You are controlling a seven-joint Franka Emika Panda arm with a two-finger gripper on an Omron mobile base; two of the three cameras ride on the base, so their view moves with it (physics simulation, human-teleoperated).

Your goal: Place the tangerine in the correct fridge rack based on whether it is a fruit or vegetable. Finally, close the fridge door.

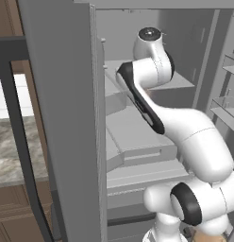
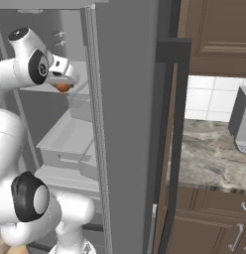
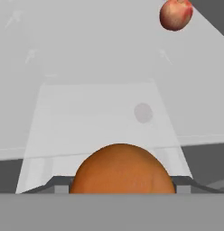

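arm reaches into the open fridge interior, hand up at the level of the fridge rack. in the right base view the gripper sits just under the white hand, and the tangerine shows as an orange spot at its tips, above the grey drawers and beside the inner edge of the fridge door.

hand view: tangerine sits at the bottom centre, right between the two finger tips, whose dark ends poke out on either side of it. jaws are closed onto the fruit, narrow gap set by its width. below and beyond it lies a pale grey shelf panel, seen lengthwise, with a faint round shadow on it toward its right side. fruit appears to hang above the panel; cannot tell whether it touches.

a dark red round fruit sits at the far upper right corner of the hand view, well apart from the tangerine, near the back of the same pale surface.

left base view: the other open door stands on the left with its long dark handle; arm elbow covers the hand, so the fruit is hidden there. marble worktop lies to the right of the fridge in the right base view, brown cabinets above it.
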